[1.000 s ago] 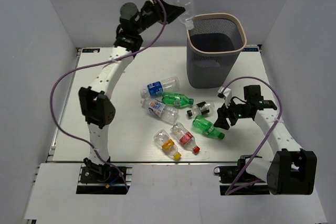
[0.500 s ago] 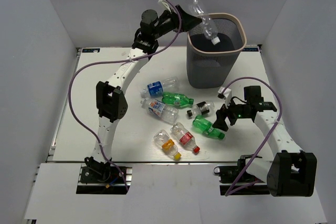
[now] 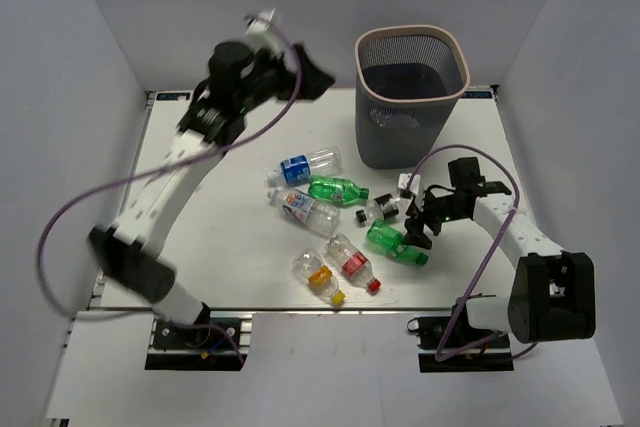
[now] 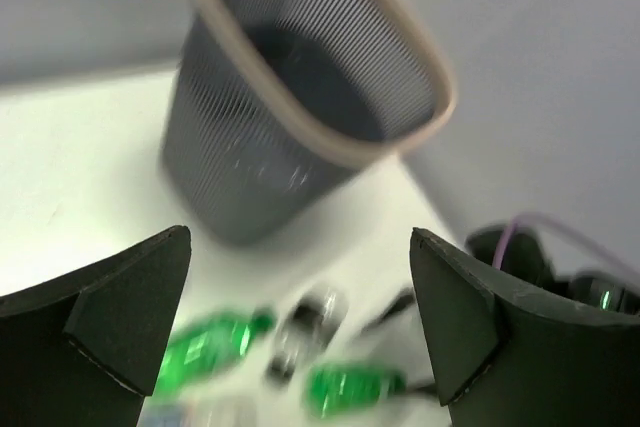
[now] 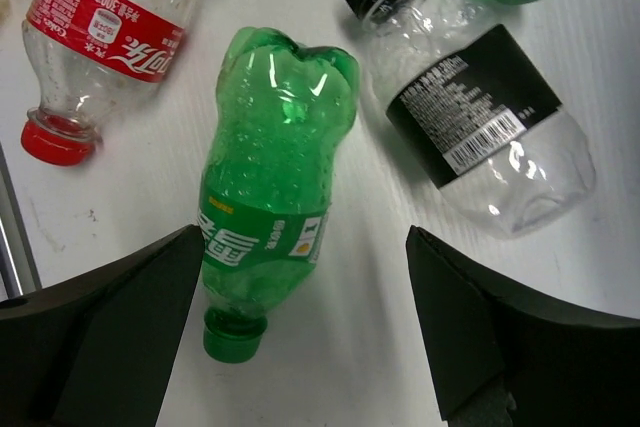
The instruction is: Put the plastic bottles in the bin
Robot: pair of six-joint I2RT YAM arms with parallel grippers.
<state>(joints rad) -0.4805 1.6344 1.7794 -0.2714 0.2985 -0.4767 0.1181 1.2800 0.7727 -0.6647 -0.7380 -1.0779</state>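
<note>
Several plastic bottles lie in a cluster mid-table. Among them are a blue-label one, a green one and a yellow-orange one. The bin stands at the back right; its rim shows blurred in the left wrist view. My left gripper hangs high to the left of the bin, open and empty. My right gripper is open just above the table, straddling the neck end of a green bottle without touching it. A black-label bottle and a red-label bottle lie beside it.
White walls close in the table on three sides. My right arm sits low at the right of the cluster. The left arm's purple cable loops out over the table's left side.
My left gripper opened and let a clear bottle drop over the bin, then swung back to the left. My right gripper opened wider and edged in over the green bottle.
</note>
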